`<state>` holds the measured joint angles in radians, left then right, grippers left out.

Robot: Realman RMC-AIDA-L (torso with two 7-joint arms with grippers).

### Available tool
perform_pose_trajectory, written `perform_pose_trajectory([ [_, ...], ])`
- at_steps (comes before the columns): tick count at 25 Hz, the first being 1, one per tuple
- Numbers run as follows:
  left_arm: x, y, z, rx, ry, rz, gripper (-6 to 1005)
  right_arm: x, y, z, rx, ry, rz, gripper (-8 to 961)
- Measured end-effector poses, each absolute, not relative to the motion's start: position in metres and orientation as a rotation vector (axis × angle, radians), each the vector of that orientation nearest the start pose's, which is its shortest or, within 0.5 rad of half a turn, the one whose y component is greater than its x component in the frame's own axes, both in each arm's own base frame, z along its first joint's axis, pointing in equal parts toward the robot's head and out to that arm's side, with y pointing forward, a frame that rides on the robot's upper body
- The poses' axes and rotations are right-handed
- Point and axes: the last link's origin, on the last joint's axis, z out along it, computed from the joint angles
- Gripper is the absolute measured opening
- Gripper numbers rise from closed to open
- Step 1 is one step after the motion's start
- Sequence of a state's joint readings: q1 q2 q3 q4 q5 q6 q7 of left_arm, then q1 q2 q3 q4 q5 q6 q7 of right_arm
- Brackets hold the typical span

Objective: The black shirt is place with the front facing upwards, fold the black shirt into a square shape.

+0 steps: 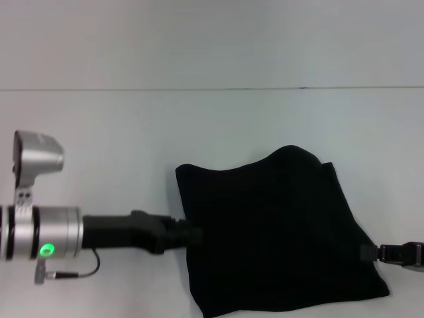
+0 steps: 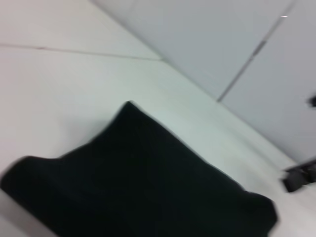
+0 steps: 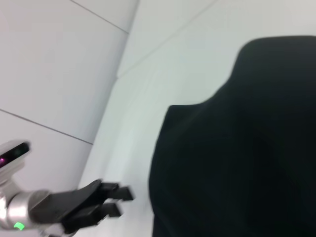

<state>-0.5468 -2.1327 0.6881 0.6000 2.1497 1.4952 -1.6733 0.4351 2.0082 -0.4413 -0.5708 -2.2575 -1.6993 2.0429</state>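
Note:
The black shirt (image 1: 271,232) lies folded into a rough square on the white table (image 1: 99,132), showing only plain black cloth. It also fills much of the left wrist view (image 2: 138,182) and the right wrist view (image 3: 237,148). My left gripper (image 1: 197,234) reaches in low at the shirt's left edge. Seen from the right wrist, the left gripper (image 3: 121,201) is open, just short of the cloth, with nothing between its fingers. My right gripper (image 1: 368,252) sits at the shirt's right edge; in the left wrist view the right gripper (image 2: 297,178) stands a little apart from the cloth.
A thin seam line (image 1: 199,88) crosses the table beyond the shirt. Bare white table surrounds the shirt on the far side and to the left. My left arm's silver wrist (image 1: 40,232) with a green light lies along the table's left side.

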Motion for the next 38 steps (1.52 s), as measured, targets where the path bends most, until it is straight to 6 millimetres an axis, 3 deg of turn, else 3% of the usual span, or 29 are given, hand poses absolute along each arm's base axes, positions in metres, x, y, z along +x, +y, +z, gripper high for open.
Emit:
perform_pose_trajectory([
  [9, -0.249, 0.357, -0.037, -2.662, -1.307, -0.344, 418, 0.325, 0.276, 0.023, -2.405, 1.759, 0.740, 1],
  [17, -0.246, 0.361, -0.037, -2.647, -1.357, -0.229, 583, 0.327, 0.280, 0.023, -2.400, 1.732, 0.729, 2],
  [22, -0.242, 0.359, -0.043, -2.681, -1.357, -0.203, 797, 0.325, 0.282, 0.023, -2.401, 1.721, 0.727, 3],
  [27, -0.233, 0.357, -0.052, -2.722, -1.347, -0.169, 873, 0.327, 0.285, 0.025, -2.382, 1.714, 0.723, 4],
  [38, -0.221, 0.361, -0.072, -2.764, -1.256, -0.078, 787, 0.331, 0.286, 0.030, -2.343, 1.710, 0.738, 6],
])
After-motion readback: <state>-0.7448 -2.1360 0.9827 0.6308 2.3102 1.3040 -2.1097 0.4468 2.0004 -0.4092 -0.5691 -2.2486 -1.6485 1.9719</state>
